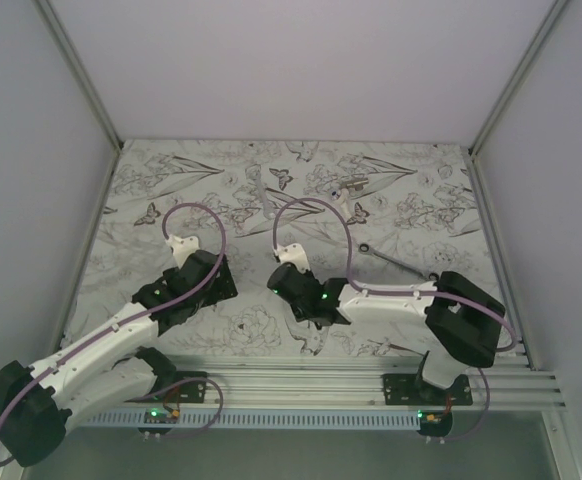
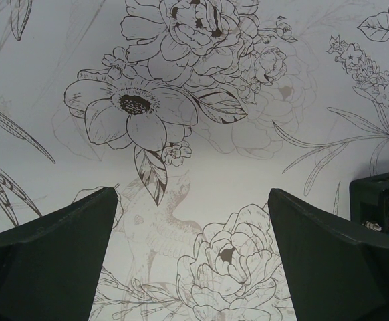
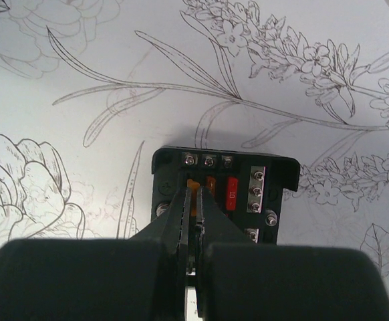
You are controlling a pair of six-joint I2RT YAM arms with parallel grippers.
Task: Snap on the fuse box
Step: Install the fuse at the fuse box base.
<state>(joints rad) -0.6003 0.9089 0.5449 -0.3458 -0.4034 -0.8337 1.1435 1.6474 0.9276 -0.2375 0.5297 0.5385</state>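
The fuse box (image 3: 278, 170) is a small black box lying on the flower-printed mat, with orange and red fuses and silver screws on its face. My right gripper (image 3: 196, 192) sits right over its left fuse row, jaws closed to a thin slit, tips at an orange fuse (image 3: 193, 184). In the top view the right gripper (image 1: 281, 282) hides the box. My left gripper (image 2: 192, 200) is wide open and empty above the bare mat; the box's corner (image 2: 380, 200) shows at its right. In the top view the left gripper (image 1: 223, 280) is just left of the right one.
A silver wrench (image 1: 396, 262) lies right of centre. Small white parts (image 1: 351, 187) and a clear piece (image 1: 263, 200) lie toward the back. White walls close in three sides, and a metal rail (image 1: 301, 380) runs along the near edge.
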